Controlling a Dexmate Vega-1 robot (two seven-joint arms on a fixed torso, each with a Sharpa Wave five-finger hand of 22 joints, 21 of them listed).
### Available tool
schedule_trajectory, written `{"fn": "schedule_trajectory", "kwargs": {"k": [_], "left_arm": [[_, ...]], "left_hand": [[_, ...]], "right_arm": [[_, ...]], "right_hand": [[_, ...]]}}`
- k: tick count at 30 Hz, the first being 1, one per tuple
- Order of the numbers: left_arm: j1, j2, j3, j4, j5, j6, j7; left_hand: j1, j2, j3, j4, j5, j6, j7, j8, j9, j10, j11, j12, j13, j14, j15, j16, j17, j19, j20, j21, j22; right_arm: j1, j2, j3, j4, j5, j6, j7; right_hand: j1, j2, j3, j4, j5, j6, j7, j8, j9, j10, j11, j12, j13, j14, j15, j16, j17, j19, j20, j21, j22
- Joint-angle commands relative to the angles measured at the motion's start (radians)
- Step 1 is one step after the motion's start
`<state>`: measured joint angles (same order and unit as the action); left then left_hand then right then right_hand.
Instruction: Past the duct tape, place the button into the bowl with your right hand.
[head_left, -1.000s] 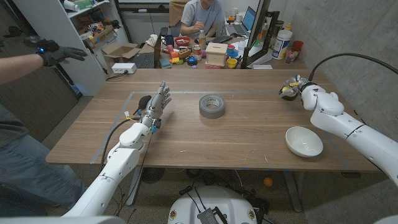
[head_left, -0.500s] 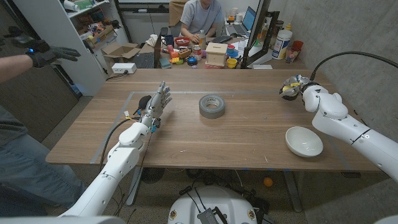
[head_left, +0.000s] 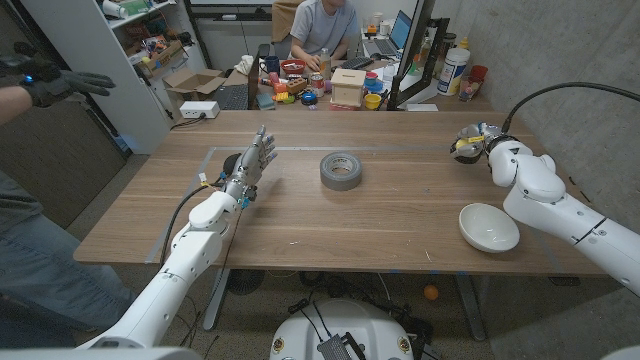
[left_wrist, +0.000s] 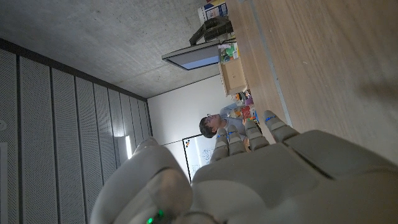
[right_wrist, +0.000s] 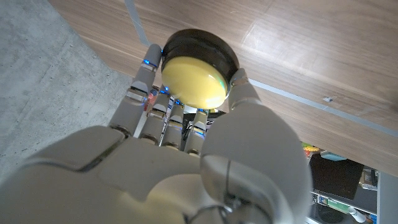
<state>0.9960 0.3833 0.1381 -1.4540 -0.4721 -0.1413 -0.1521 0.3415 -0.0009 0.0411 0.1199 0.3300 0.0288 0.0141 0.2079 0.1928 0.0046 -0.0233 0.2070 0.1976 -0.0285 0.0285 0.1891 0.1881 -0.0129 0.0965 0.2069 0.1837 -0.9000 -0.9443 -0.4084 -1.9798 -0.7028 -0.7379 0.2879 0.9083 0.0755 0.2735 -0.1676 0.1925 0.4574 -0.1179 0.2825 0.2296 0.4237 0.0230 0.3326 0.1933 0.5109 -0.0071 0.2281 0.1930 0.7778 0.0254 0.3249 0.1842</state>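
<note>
A wooden table (head_left: 400, 215) seen from above. The robot's right hand (head_left: 476, 141) is raised over the table's far right part, its fingers (right_wrist: 239, 93) clamped around the button (right_wrist: 194, 76), a round yellow disc with a dark rim. The white bowl (head_left: 488, 226) sits on the table nearer the robot than that hand, well apart from it. The grey duct tape (head_left: 341, 169) roll lies toward the middle, between the two hands. The left hand (head_left: 252, 167) stands with fingers straight and slightly apart, holding nothing
</note>
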Motion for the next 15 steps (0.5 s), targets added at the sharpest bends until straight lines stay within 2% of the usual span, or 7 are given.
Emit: {"fn": "schedule_trajectory", "kwargs": {"k": [1,8,15], "left_arm": [[-0.043,0.002,0.005,0.052,-0.008,-0.010,-0.053],[-0.066,-0.004,0.002,0.096,-0.015,-0.020,-0.085],[-0.097,-0.004,-0.002,0.135,-0.013,-0.024,-0.116]], "left_hand": [[0.001,0.011,-0.007,0.002,0.009,0.009,0.002,0.000,0.002,0.006,-0.001,0.006,0.002,0.003,0.005,0.005,0.004,0.001,0.003,0.000,0.002],[0.002,0.012,-0.009,0.001,0.009,0.009,0.002,0.000,0.002,0.004,0.000,0.005,0.002,0.003,0.006,0.005,0.004,0.000,0.003,0.000,0.002],[0.003,0.014,-0.010,0.001,0.009,0.010,0.002,0.000,0.002,0.004,0.000,0.005,0.002,0.003,0.006,0.005,0.004,-0.001,0.003,0.000,0.002]], "right_arm": [[-0.052,-0.026,0.017,-0.115,-0.038,-0.089,0.027],[-0.066,-0.033,0.012,-0.170,-0.069,-0.134,0.055],[-0.109,-0.033,0.019,-0.226,-0.097,-0.177,0.054]], "right_hand": [[0.057,0.055,0.018,0.021,0.005,0.002,0.003,0.001,0.006,0.000,-0.006,0.000,0.005,0.010,0.000,-0.001,0.004,-0.001,0.008,-0.004,0.003],[0.055,0.054,0.018,0.022,0.005,0.001,0.003,0.000,0.006,0.003,-0.005,0.000,0.005,0.011,0.000,-0.002,0.004,-0.001,0.009,-0.004,0.003],[0.054,0.053,0.018,0.024,0.005,0.001,0.002,-0.001,0.006,0.004,-0.005,-0.001,0.005,0.011,0.001,-0.004,0.004,-0.002,0.012,-0.006,0.003]]}}
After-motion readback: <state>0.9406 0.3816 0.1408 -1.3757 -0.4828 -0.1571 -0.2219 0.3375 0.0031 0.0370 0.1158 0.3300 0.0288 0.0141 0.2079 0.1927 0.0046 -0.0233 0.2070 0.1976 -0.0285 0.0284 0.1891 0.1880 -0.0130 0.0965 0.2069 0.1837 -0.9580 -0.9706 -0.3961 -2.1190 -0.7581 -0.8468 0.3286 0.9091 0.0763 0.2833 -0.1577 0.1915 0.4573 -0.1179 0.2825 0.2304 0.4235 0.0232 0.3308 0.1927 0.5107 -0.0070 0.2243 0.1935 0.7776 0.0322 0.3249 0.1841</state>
